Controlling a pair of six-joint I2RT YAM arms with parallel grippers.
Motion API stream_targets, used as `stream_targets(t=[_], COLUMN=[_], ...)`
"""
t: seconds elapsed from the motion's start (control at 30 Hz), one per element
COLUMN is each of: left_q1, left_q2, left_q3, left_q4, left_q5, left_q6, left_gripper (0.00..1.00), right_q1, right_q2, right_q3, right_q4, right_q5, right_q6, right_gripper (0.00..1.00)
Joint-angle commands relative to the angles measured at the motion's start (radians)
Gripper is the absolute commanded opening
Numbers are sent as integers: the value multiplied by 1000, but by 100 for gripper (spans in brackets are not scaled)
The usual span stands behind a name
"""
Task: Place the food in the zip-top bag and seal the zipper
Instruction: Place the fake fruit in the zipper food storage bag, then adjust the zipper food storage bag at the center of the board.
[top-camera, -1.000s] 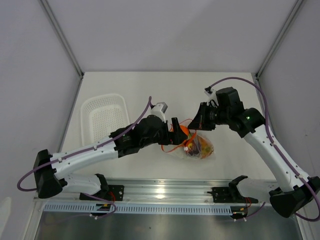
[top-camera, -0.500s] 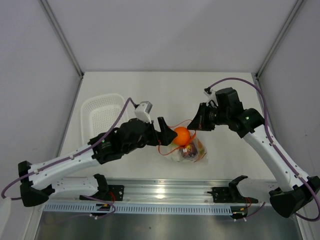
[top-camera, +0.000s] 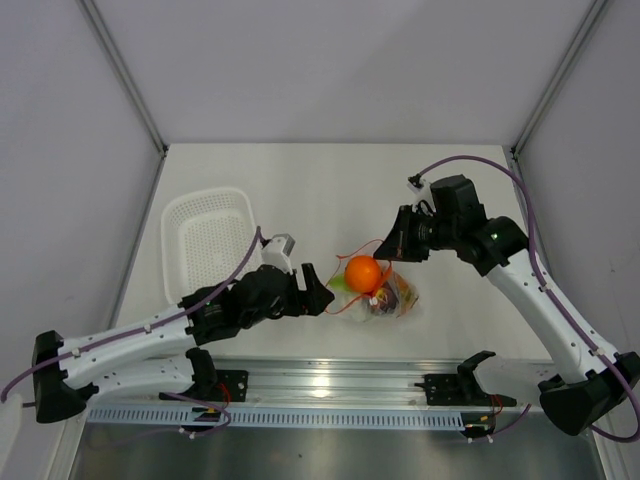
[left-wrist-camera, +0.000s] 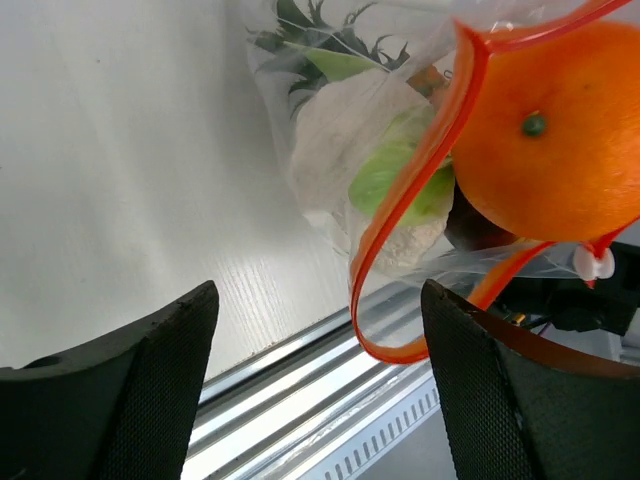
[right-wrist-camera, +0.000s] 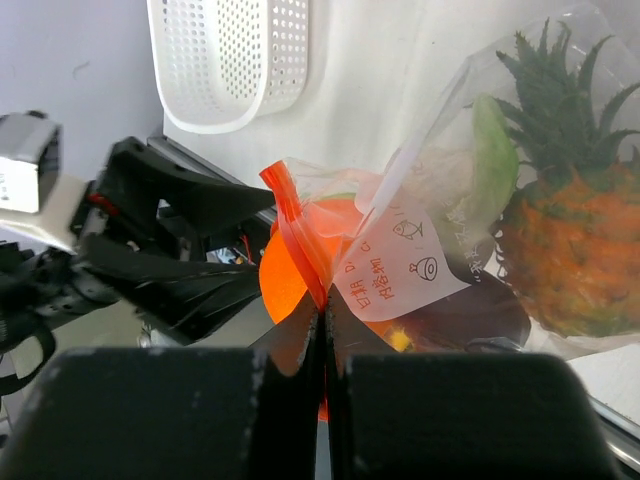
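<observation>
The clear zip-top bag hangs at table centre with its red-orange zipper gaping open. The round orange fruit sits in the bag's mouth. Inside are the pineapple, the pale leafy vegetable and a dark piece. My right gripper is shut on the zipper strip and holds the bag up by that edge. My left gripper is open and empty, just left of the bag's mouth, its fingers on either side of the loose zipper loop without touching it.
A white mesh basket stands at the left. A metal rail runs along the table's near edge, just below the bag.
My left gripper has closed slightly and drawn back left and toward the near edge. The orange now rests in the bag's mouth. The right gripper has held still.
</observation>
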Motion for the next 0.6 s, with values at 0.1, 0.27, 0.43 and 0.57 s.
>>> stream_targets(t=[0.1, 0.27, 0.43, 0.57], left_q1=[-8, -8, -5, 12], left_q2=[54, 103, 115, 126], left_q3=[-33, -15, 42, 134], left_q4=[150, 172, 174, 158], left_q5=[82, 122, 161, 209], left_q6=[-44, -29, 5, 48], left_gripper=[72, 32, 1, 1], right_q1=[12, 11, 12, 23], right_q2=[-35, -33, -19, 26], right_q3=[18, 11, 9, 41], right_q4=[48, 45, 13, -68], right_q5=[-27, -27, 36, 187], right_q6=[8, 0, -57, -146], right_gripper=[0, 0, 0, 0])
